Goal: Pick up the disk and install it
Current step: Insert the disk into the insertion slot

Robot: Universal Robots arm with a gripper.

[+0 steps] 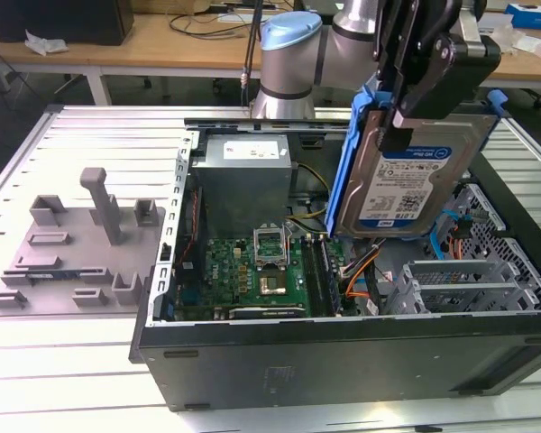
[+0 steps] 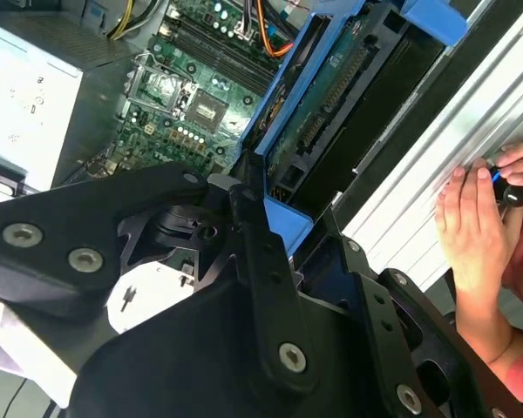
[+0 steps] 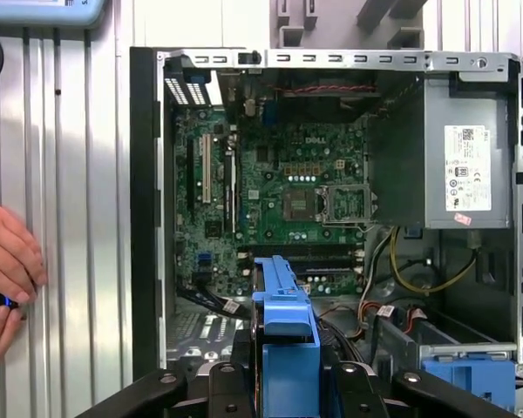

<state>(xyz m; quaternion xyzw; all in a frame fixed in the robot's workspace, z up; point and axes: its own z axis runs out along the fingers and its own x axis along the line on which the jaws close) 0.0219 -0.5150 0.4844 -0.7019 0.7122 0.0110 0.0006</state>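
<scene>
The disk [image 1: 406,171] is a silver-black drive with a white-and-blue label, clipped in a blue carrier frame [image 1: 347,158]. It hangs nearly upright above the right half of the open computer case [image 1: 343,347]. My gripper [image 1: 398,122] is shut on its upper edge, black fingers on either face. In the second wrist view the disk [image 2: 331,96] shows its green circuit side, with the gripper [image 2: 253,218] clamped on the carrier. In the first wrist view the blue carrier [image 3: 283,322] stands edge-on over the case interior, between the fingers [image 3: 227,387].
Inside the case lie the motherboard [image 1: 252,271], a grey power supply [image 1: 243,176], orange and yellow cables [image 1: 365,266] and a metal drive cage [image 1: 473,284] at the exterior view's right. A grey fixture plate [image 1: 72,253] lies left of the case. A person's hand [image 2: 471,218] rests on the table beside the case.
</scene>
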